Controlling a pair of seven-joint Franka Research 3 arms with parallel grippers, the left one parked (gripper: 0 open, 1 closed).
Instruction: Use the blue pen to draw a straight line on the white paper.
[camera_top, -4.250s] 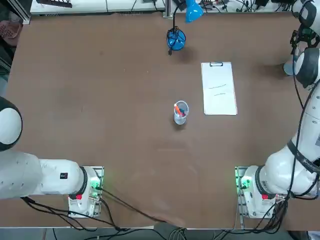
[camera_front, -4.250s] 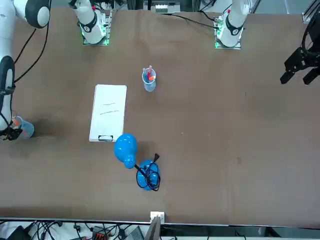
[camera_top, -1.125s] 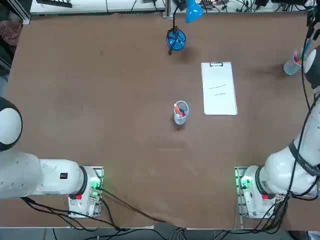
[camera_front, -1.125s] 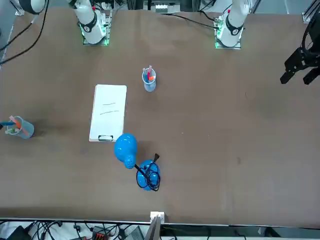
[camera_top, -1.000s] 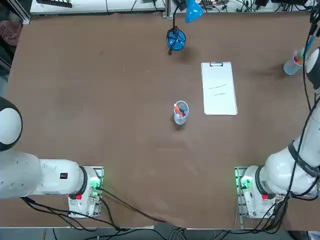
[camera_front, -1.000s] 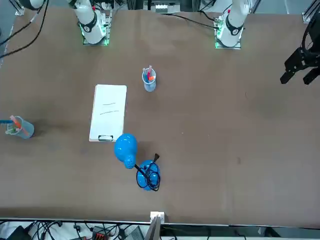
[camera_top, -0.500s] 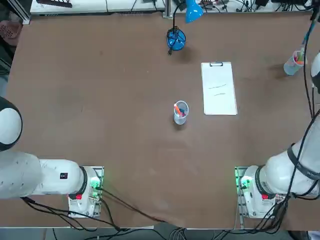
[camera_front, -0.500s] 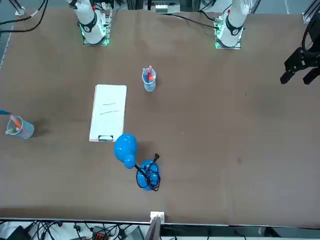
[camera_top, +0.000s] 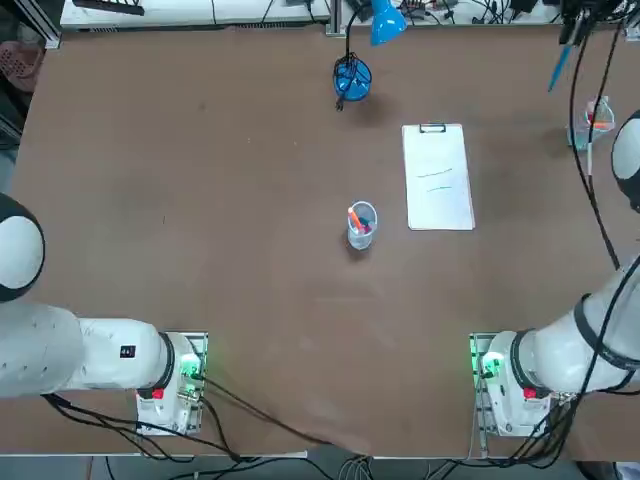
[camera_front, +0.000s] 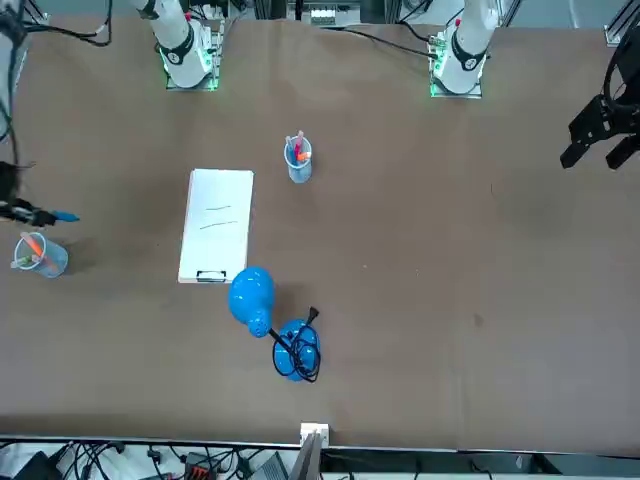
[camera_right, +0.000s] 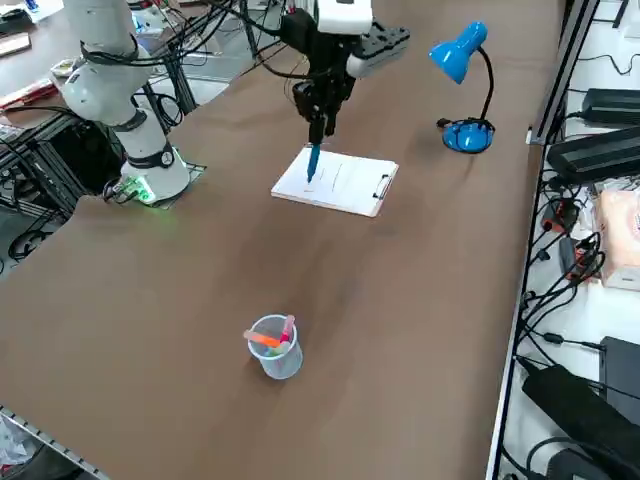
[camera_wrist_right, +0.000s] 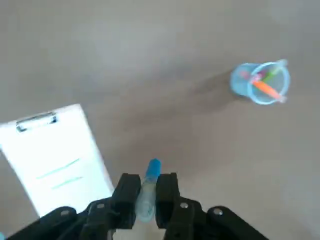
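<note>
The blue pen (camera_top: 559, 68) has left the cup (camera_top: 591, 122) at the far right edge of the surface (camera_top: 250, 250), where half a second ago it hung just above the rim; it is now raised well clear and has swung inward toward the middle, carried by the right arm's tool (camera_right: 317, 128). The tool is clenched on the blue pen: in the wrist view the two fingers (camera_wrist_right: 125, 192) press against the barrel on either side, tip pointing away from the camera and down at the bare surface.

From left to right in the overhead view, a blue desk lamp (camera_top: 352, 76) stands near the far edge, a second cup (camera_top: 361, 224) of orange-red pens stands near the middle, the white paper (camera_top: 437, 177) lies just right of it with its clip (camera_top: 432, 128) on the far short edge, and the pen hangs in the air between the paper and the cup it came from. The side view shows the pen held upright, tip down, high over the surface; it appears against the sheet's near end there, but the overhead view places it still short of the paper. Two faint strokes already cross the sheet.

The pick-up looks finished and the carry is under way. What remains, by this reading, is to bring the tip over a blank part of the sheet, lower it until it touches, and drag it straight.
</note>
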